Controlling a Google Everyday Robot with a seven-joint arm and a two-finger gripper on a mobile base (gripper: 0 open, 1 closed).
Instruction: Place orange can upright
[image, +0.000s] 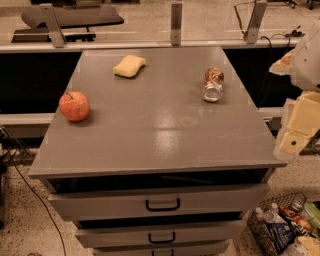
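Sideways, the orange can lies on the cabinet top, gripper beyond its right edge, spread wide.

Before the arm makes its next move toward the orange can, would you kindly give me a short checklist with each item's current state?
1. View of the orange can: ok, nothing covers it.
2. Can upright: not ok, it lies on its side on the cabinet top, toward the right edge.
3. Room around the can: ok, the sponge and the apple sit well apart from it.
4. The hand at the can: not ok, it hangs beyond the cabinet's right edge, apart from the can.
5. Hand empty: ok, it holds nothing.
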